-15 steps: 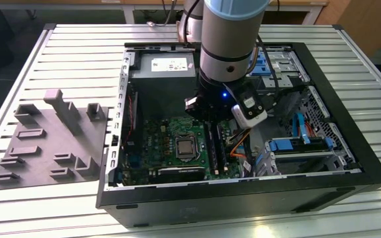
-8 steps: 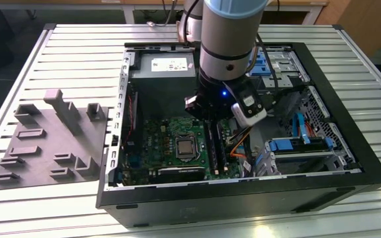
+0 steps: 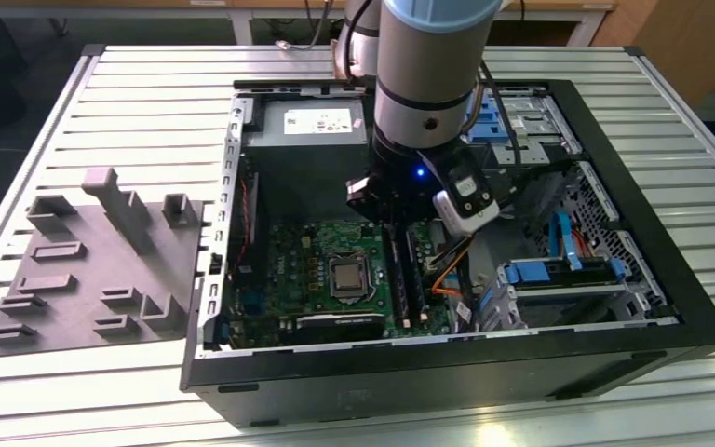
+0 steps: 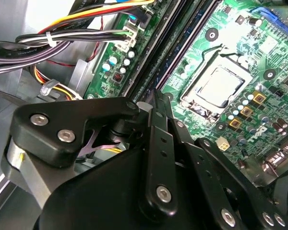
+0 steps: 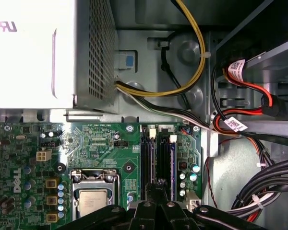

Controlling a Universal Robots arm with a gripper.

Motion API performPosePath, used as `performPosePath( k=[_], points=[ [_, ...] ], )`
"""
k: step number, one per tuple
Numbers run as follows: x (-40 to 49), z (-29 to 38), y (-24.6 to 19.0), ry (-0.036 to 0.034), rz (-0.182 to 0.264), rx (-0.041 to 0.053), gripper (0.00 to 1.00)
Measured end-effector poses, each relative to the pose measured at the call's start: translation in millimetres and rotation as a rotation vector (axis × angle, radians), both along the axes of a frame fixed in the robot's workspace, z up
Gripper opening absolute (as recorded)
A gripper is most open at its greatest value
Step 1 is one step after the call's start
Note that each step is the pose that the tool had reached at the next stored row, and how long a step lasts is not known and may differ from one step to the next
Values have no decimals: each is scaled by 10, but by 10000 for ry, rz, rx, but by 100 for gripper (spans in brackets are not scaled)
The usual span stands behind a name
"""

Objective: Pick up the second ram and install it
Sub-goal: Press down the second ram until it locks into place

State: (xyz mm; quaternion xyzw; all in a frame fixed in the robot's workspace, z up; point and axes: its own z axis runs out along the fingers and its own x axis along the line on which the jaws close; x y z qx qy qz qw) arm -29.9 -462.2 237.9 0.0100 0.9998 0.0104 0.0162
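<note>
Hovering low over the motherboard [image 3: 332,270], the gripper [image 5: 158,189] sits above its memory slots [image 5: 158,158]; whether the fingers hold anything cannot be told. Second ram [image 5: 172,163]: apparently seated in a slot, though uncertain. CPU socket [image 5: 93,194] beside the slots. Cable bundles [image 5: 259,187] beyond the motherboard's edge. Grey fixture plate [image 3: 90,270] lies outside the case [image 3: 655,279].

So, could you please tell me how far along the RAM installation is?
The grey fixture plate holds no stick, so pickup looks done. The end effector is down over the motherboard's memory slots, with sticks standing in them. I cannot tell whether the second ram is fully seated.
</note>
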Motion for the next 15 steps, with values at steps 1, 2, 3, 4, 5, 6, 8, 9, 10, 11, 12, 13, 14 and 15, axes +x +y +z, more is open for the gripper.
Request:
performPosePath(
  k=[1,2,3,4,5,6,8,9,10,11,12,13,14,15],
  points=[
    [0,0,3,0,0,0,11],
    [0,0,7,0,0,-1,11],
    [0,0,11,0,0,0,11],
    [0,0,15,0,0,0,11],
    [0,0,20,0,0,0,11],
    [0,0,24,0,0,0,11],
    [0,0,32,0,0,0,11],
    [0,0,38,0,0,0,11],
    [0,0,42,0,0,0,11],
    [0,0,47,0,0,-1,11],
    [0,0,51,0,0,-1,11],
    [0,0,55,0,0,0,11],
    [0,0,59,0,0,0,11],
    [0,0,63,0,0,0,11]
  ],
)
